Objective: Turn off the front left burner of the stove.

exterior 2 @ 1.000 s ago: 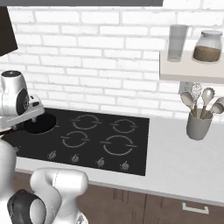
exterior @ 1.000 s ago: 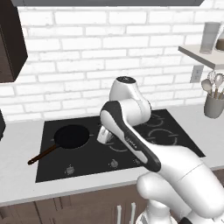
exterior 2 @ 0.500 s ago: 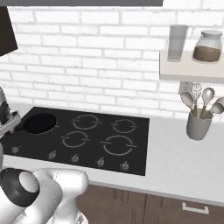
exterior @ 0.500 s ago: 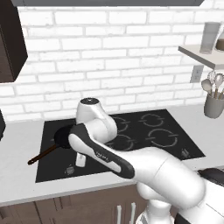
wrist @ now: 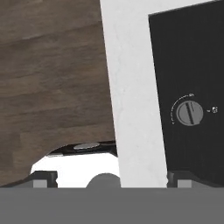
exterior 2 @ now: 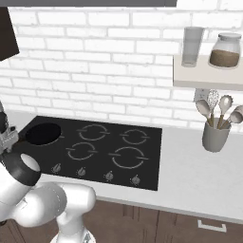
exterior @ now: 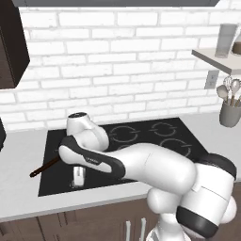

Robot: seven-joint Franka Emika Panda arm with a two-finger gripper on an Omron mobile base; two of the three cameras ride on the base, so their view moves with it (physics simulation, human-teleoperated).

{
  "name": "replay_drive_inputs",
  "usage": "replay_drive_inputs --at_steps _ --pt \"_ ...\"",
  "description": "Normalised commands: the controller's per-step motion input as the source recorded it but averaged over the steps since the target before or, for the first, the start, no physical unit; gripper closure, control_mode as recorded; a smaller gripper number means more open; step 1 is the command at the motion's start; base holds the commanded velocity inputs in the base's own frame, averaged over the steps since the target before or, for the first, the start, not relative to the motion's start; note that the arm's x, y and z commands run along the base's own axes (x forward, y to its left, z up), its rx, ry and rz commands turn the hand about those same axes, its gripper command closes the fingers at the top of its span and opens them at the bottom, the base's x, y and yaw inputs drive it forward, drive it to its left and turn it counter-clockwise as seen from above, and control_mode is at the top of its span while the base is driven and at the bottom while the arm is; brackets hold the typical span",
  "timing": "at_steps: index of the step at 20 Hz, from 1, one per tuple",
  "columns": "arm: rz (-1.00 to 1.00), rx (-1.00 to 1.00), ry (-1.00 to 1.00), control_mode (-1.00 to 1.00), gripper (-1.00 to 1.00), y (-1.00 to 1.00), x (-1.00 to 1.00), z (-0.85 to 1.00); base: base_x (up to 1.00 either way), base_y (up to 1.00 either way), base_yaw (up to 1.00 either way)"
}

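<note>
The stove (exterior: 155, 136) is a black glass cooktop with grey ring marks, set in the white counter. Its small grey knobs (exterior 2: 81, 171) run along the front edge. My arm reaches left across the cooktop. My gripper (exterior: 78, 178) points down at the stove's front left corner and is open, holding nothing. In the hand view my gripper (wrist: 111, 179) hangs over the white counter strip (wrist: 131, 87), fingertips (wrist: 178, 178) wide apart. One round knob (wrist: 189, 113) sits on the black glass, off to the right of the gripper's middle. In the right base view the hand (exterior 2: 7, 140) sits at the left edge.
A black pan (exterior 2: 42, 134) rests on the far left burner, its brown handle (exterior: 44, 167) sticking out past the stove's left side. A grey utensil holder (exterior 2: 216, 135) stands on the counter at right. The shelf above carries a glass (exterior 2: 192, 45) and a jar (exterior 2: 227, 50).
The arm has swung left and down from the middle of the cooktop. The gripper now hangs low over the stove's front left corner.
</note>
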Motion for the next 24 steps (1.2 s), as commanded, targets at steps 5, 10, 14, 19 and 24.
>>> replay_drive_inputs --at_steps 5,10,14,19,24 --pt "0.02 -0.09 -0.11 -1.00 -1.00 -0.01 0.00 -0.46 0.00 0.00 0.00" --pt "0.01 -0.04 -0.11 -1.00 -1.00 0.00 0.08 -0.36 0.00 0.00 0.00" --pt "0.02 0.00 -0.08 -1.00 -1.00 0.00 0.12 -0.24 0.00 0.00 0.00" --pt "0.02 0.00 -0.02 -1.00 -1.00 0.00 0.19 -0.08 0.00 0.00 0.00" --pt "0.01 0.00 -0.03 -1.00 -1.00 0.00 0.10 -0.03 0.00 0.00 0.00"
